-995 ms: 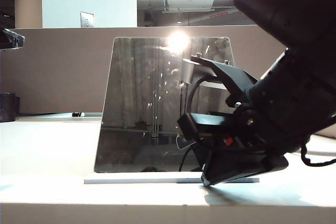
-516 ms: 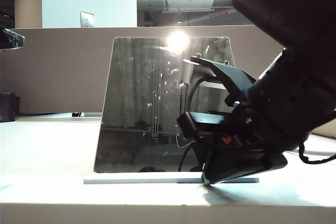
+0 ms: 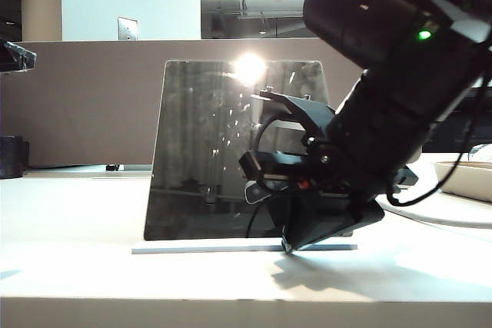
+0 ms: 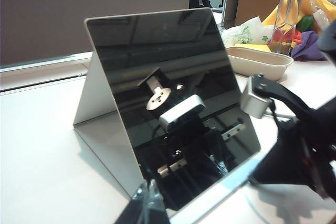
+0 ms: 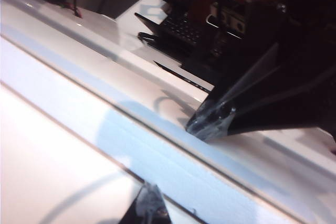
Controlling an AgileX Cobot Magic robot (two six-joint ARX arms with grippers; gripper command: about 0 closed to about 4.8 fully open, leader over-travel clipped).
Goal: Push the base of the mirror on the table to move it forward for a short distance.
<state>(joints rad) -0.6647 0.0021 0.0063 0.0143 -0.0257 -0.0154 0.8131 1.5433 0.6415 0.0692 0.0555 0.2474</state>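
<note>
While the left hand (image 4: 147,203) idles, the right hand (image 3: 288,247) touches the base of the mirror (image 3: 207,250).

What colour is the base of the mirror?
White, a thin flat slab; the base of the mirror shows best in the exterior view.

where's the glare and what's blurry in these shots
Exterior view: a bright light glare sits near the top of the mirror, and the right tool casts a shadow on the table. Right wrist view: soft focus, washed-out white base. Left wrist view: sharper; left tool.
</note>
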